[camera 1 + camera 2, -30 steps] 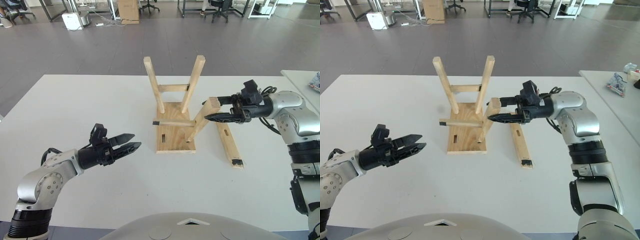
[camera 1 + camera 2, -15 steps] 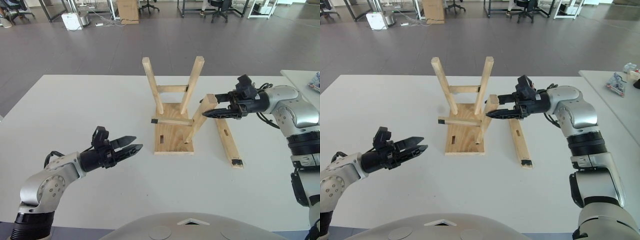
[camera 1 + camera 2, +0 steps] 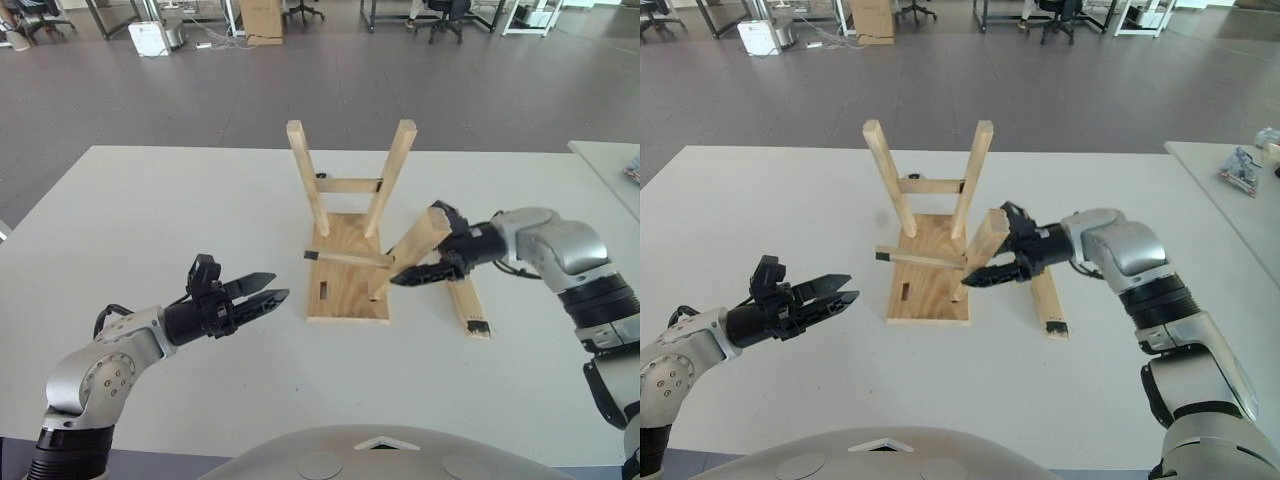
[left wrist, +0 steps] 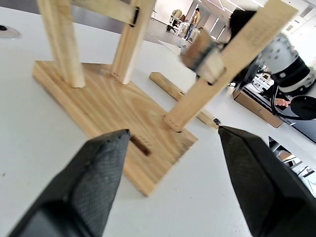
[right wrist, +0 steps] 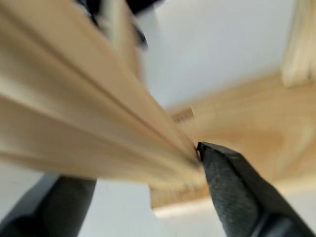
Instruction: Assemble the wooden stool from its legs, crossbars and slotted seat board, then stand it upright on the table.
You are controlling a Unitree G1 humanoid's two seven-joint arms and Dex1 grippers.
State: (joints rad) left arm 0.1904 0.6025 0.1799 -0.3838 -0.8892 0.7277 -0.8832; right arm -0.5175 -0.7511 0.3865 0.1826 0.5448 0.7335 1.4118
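The slotted seat board (image 3: 345, 292) lies flat mid-table. Two legs (image 3: 303, 175) (image 3: 392, 175) stand up from it, joined by a crossbar (image 3: 350, 185). A third leg (image 3: 418, 243) leans to the right from the board's near right corner, and a lower crossbar (image 3: 345, 258) sticks out from it to the left. Another leg (image 3: 468, 305) lies loose on the table right of the board. My right gripper (image 3: 412, 273) is open around the middle of the leaning leg (image 5: 98, 108), one fingertip (image 5: 205, 150) touching it. My left gripper (image 3: 270, 297) hangs open left of the board, holding nothing.
The white table (image 3: 150, 220) has free room to the left and along the front edge. A second table (image 3: 1240, 165) with small items stands at the far right. Beyond the far edge lies open floor with chairs and boxes.
My right gripper has dropped from the top of the leaning leg to about its middle, well above the board. The left arm has barely shifted.
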